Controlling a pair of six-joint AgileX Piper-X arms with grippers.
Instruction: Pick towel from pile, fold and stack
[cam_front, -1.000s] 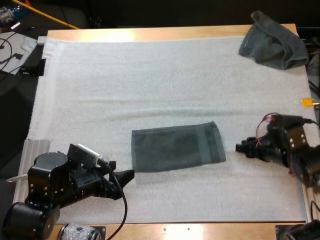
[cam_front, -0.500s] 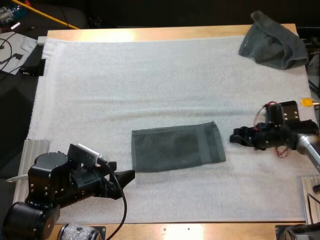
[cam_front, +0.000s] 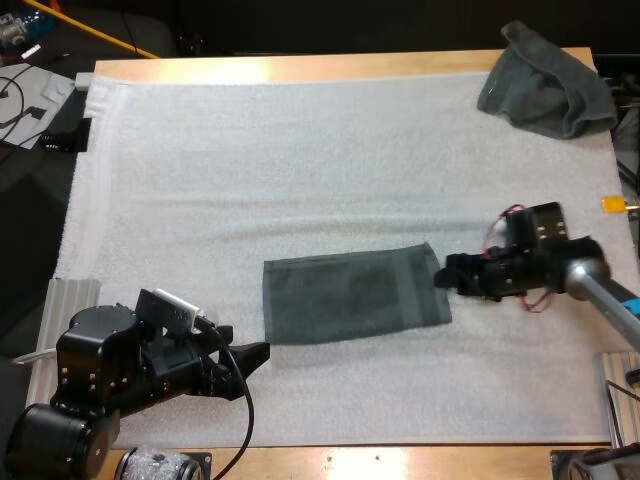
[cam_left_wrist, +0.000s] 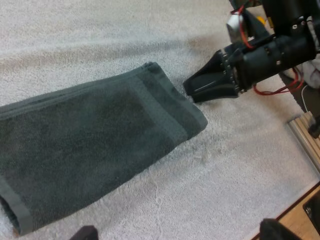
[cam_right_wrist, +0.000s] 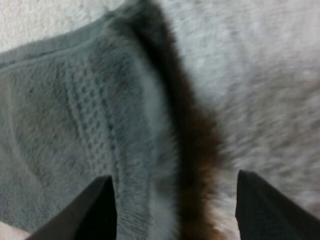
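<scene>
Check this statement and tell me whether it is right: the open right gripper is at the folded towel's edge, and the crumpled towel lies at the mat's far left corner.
Wrong in one respect: the crumpled towel lies at the mat's far right corner, not the far left, as the high view shows. The open right gripper is indeed at the folded towel's edge.

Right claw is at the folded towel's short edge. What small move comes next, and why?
Probably ease the right claw a little further over the folded towel's hem, then shut it. Its fingers stand apart, with the hem lying between them and nothing pressed yet. The left claw sits open, off the towel's opposite end.
</scene>
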